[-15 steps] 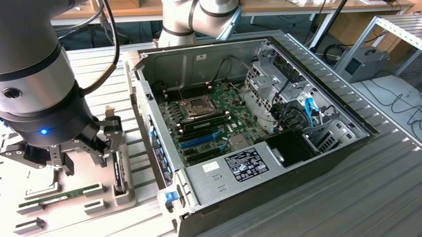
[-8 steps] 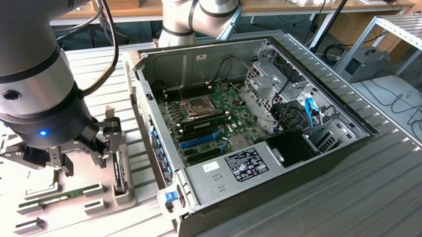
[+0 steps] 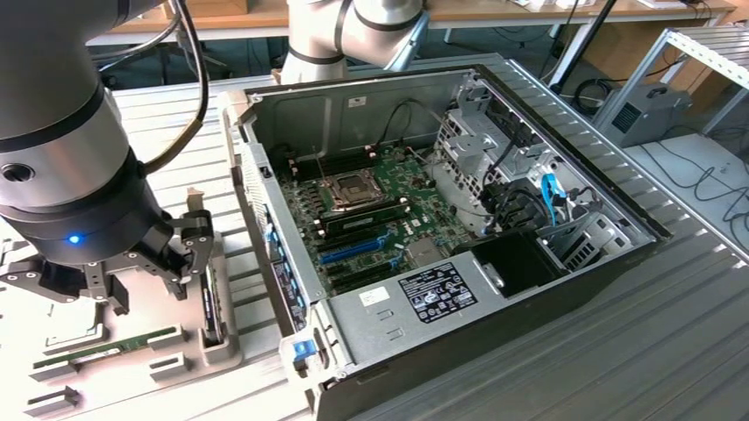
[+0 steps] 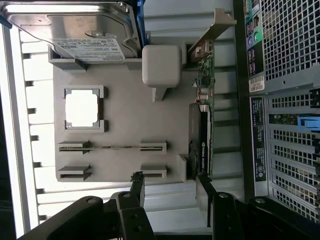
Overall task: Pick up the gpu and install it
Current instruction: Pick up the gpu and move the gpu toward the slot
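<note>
The gpu [image 4: 202, 127] is a thin black card standing on edge in a slot of the grey holder tray [image 4: 125, 90], its silver bracket [image 4: 216, 27] at the far end. In the exterior view the gpu [image 3: 209, 307] stands just beside the computer case's outer wall. My gripper [image 4: 170, 187] is open and holds nothing. It hovers over the tray end of the card, with one fingertip [image 4: 202, 187] close by the card's end and the other fingertip [image 4: 137, 182] over bare tray. In the exterior view my gripper [image 3: 153, 281] hangs low over the tray, at the exterior view's left.
The open computer case [image 3: 468, 219] lies on its side with the motherboard [image 3: 374, 210] and its blue slot exposed. On the tray sit a silver hard drive [image 4: 75, 25], a processor chip [image 4: 82, 107] and a green memory stick [image 4: 112, 147]. The case's perforated rear panel [image 4: 285, 100] borders the tray.
</note>
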Robot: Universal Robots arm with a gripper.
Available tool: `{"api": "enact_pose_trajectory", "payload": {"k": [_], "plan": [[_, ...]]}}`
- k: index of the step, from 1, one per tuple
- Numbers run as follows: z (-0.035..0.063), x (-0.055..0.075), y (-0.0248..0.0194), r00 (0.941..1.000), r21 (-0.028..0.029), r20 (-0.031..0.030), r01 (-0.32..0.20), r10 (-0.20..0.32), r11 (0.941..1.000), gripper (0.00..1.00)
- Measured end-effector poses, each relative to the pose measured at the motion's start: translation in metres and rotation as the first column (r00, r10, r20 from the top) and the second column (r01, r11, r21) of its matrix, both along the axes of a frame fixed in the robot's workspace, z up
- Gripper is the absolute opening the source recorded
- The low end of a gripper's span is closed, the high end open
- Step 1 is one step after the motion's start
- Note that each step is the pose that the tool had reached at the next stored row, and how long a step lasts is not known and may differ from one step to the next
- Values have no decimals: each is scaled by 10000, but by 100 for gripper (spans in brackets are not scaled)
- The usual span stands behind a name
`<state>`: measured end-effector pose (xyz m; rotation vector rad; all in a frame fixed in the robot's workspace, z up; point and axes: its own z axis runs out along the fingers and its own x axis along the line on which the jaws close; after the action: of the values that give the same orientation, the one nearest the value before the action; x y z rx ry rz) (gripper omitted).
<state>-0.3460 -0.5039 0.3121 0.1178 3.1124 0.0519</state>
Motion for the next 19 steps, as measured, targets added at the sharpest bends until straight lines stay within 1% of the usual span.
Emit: {"api": "enact_pose_trajectory", "payload": {"k": [5,8,11,14,19], "plan": [[-14,-7,1,10000,-1,-1,0,0,10000,54],[-20,3,14,10000,-9,0,0,0,10000,54],[-27,9,42,10000,-32,-1,0,0,10000,54],[-32,12,86,10000,-53,-1,0,0,10000,54],[-37,14,154,10000,-64,-1,0,0,10000,54]]}}
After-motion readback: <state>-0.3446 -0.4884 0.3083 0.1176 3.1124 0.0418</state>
